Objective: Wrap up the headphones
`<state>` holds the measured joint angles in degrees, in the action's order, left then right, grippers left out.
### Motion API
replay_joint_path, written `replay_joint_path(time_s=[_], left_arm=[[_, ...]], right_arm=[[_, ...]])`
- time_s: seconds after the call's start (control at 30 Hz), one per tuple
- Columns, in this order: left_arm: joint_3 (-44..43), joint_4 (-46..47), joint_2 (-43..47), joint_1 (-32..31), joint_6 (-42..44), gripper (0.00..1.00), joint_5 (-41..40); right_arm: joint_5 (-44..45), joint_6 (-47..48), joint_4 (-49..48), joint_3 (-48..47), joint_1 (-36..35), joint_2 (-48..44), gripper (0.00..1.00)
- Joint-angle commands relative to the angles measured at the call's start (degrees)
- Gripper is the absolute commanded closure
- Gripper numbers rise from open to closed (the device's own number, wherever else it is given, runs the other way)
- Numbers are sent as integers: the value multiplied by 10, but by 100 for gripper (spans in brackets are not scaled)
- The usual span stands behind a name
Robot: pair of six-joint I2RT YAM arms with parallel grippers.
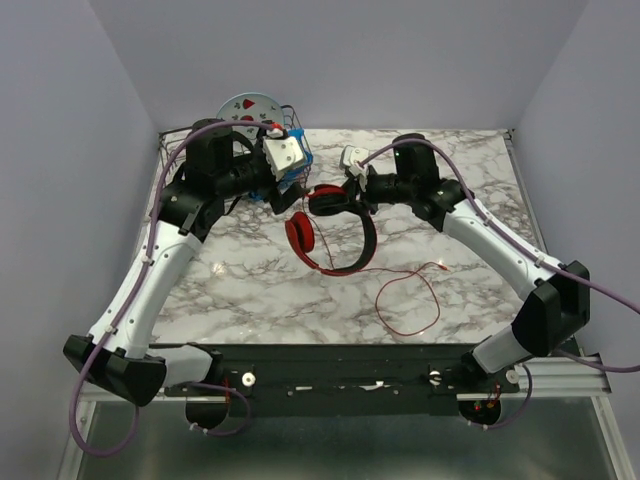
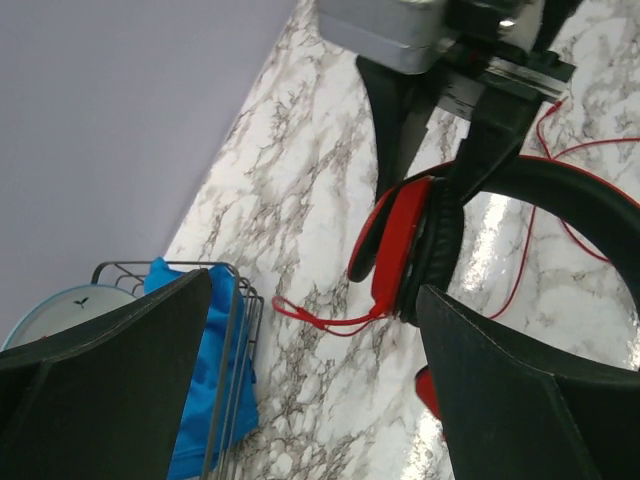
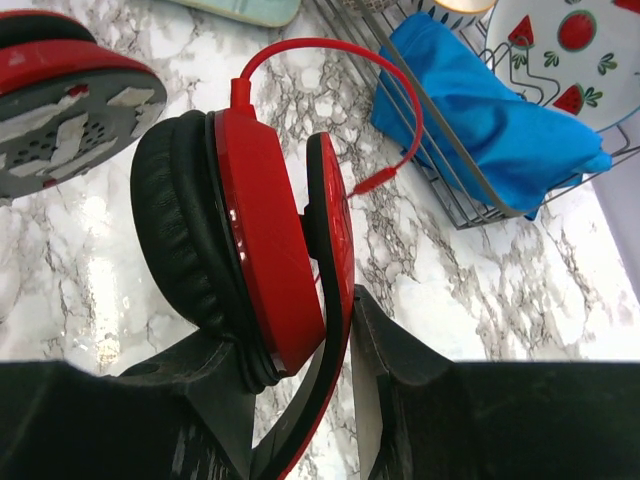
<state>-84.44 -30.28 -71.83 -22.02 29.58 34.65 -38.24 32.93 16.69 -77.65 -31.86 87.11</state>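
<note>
1. Fingers of the right tool (image 3: 340, 330) are clamped on the black-lined headband (image 1: 374, 235), just beside one round cup of the red over-ear headphones (image 3: 265, 250).
2. Over to the left tool (image 2: 315, 290): fingers wide apart, empty, facing that cup.
3. Those headphones are held mid-scene over the white marbled table (image 1: 250, 290); light, I'd say, band stiff, glossy shells likely slippery.
4. Limp across the table runs the thin red cable (image 3: 320, 42): pinch it close to the cup, gently, it looks snag-prone.

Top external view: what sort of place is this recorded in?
Probably a lab robot cell, not a home: a marble-patterned table boxed in by plain grey walls, two arms bolted to a base rail, and props like a wire basket with a blue cloth.
</note>
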Motion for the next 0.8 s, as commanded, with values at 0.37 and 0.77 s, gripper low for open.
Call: replay_joint_path(time_s=[0.37,0.77], left_arm=[[36,21,-66,-61,62,1,-85],[25,3,-88,-63,34,60,-23]], right_arm=[[-19,-9,10,-43,-18,3,89],[15,-16,5,-38,-22,-6,87]])
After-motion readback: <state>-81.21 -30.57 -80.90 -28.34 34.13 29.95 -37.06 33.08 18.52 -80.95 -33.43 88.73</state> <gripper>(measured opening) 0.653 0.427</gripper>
